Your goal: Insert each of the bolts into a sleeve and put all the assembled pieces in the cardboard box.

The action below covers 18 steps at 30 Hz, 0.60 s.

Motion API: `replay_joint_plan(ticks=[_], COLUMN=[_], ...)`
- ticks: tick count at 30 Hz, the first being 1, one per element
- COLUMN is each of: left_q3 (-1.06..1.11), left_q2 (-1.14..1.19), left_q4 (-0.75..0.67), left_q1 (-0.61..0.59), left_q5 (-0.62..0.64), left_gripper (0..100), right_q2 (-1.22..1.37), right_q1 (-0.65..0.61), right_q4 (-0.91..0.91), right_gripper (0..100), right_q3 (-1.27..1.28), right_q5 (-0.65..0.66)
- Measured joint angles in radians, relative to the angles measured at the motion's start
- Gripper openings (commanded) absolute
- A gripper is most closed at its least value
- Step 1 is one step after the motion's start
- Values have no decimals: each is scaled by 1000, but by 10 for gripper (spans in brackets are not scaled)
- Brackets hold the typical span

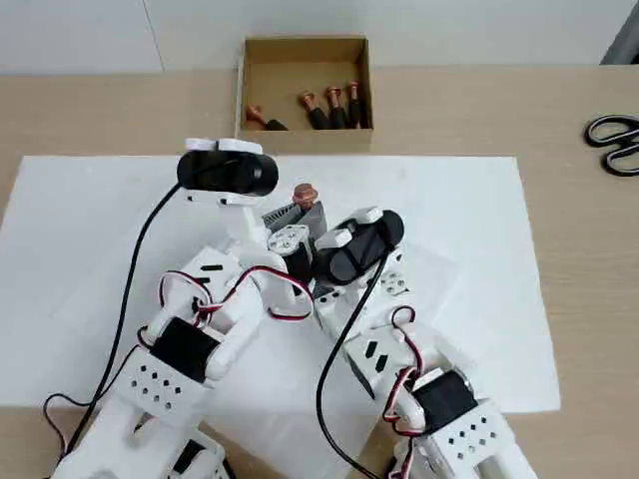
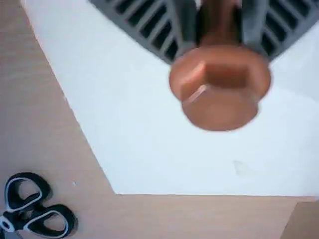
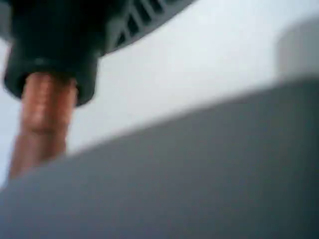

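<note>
Roughly mid-sheet, both arms meet over the white paper, below the cardboard box.

Left gripper: closed on the bolt. In the left wrist view the ribbed grey fingers sit tight on either side of the copper shank, just behind the hex head. The head sticks out free of the fingers, towards the camera. From the high view the head shows just past the grey tips, on the box side.

Right gripper: right up against the left one, coming in from the opposite side. In the right wrist view the black sleeve hangs above the paper with the threaded copper shank coming out of its open end. Part of the thread is exposed between the sleeve and the blurred grey gripper body in front. A ribbed grey piece lies just beside the sleeve. Cannot tell whether this gripper has hold of the sleeve, or how far open it is.

Box: sits at the far edge of the sheet on the wooden table. Several assembled pieces lie inside, copper heads on black sleeves, towards its near wall.

Scissors lie on bare wood at the table's right edge, well apart from the work.
</note>
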Motion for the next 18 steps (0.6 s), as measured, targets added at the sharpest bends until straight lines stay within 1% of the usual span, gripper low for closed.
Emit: replay_joint_plan(ticks=[6,11,12,14,16,18], left_q3=[0,2,2,-2,-40,-98], left_q2=[-2,-2,-2,-2,-2,-2], left_q4=[86,97,97,117,187,282], left_q1=[52,72,72,72,72,74], left_q5=[-35,-46,-46,-46,-46,-48], left_gripper=[5,14,37,121,205,244], right_q2=[0,-2,-2,-2,-2,-2], right_q1=[-2,0,0,0,0,2], right_q4=[0,0,0,0,0,0], right_gripper=[3,3,3,3,3,3], right_q3=[0,-2,-2,-2,-2,-2], right_q5=[0,0,0,0,0,0])
